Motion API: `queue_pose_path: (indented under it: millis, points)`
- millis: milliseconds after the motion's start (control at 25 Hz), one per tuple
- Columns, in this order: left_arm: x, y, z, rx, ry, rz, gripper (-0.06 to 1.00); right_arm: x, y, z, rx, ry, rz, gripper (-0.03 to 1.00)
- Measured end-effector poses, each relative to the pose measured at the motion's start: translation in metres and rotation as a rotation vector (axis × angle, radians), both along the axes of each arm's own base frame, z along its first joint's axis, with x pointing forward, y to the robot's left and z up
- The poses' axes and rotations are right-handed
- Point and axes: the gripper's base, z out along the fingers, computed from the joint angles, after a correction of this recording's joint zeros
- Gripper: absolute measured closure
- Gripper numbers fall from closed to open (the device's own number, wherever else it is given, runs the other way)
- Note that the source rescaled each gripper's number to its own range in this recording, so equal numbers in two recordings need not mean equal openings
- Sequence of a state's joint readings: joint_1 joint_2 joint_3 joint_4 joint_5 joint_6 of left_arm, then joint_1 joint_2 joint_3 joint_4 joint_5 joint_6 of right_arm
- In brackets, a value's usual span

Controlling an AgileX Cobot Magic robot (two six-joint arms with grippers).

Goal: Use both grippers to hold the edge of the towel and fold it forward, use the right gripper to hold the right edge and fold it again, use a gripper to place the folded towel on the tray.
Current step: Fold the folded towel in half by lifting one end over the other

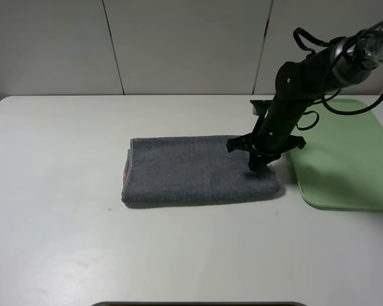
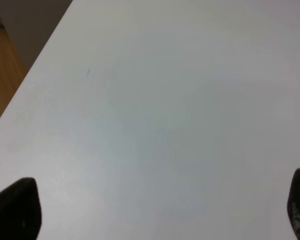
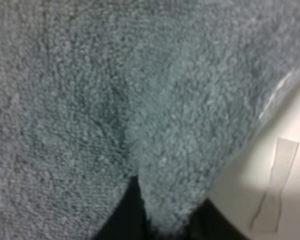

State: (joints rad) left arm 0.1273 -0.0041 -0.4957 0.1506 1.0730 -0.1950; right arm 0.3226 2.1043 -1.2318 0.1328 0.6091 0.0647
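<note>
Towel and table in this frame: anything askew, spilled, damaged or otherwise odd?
Nothing serious. The towel lies folded and slightly askew on the table, its right end pinched by the right gripper. Only small oddities: a faint greenish mark on the tabletop and a strip of clear tape beside the cloth.

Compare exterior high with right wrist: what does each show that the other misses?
Only exterior high: the whole folded towel lying on the white table, a sliver of its orange band at the left end, the pale green tray to its right, and the right arm reaching down.
Only right wrist: a ridge of terry cloth that looks pinched between the dark fingers, the towel's pale hem, and a strip of clear tape on the table.
Both: the grey towel, the table, and the right gripper on the towel.
</note>
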Motion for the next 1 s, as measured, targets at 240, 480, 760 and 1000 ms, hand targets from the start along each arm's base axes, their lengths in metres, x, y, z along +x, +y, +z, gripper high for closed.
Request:
queue_pose_path:
  millis: [240,480,760,1000]
  points:
    - [0.000,0.000,0.000,0.000,0.000,0.000,-0.06,-0.001,0.000,0.004,-0.005,0.002,0.007,0.90]
    - [0.000,0.000,0.000,0.000,0.000,0.000,-0.06,-0.004,-0.002,0.029,-0.006,-0.018,0.021,0.90]
    - [0.000,0.000,0.000,0.000,0.000,0.000,-0.06,-0.012,-0.011,0.061,-0.082,-0.030,0.054,0.90]
    - [0.000,0.000,0.000,0.000,0.000,0.000,-0.06,-0.013,-0.025,0.087,-0.234,-0.027,0.064,0.90]
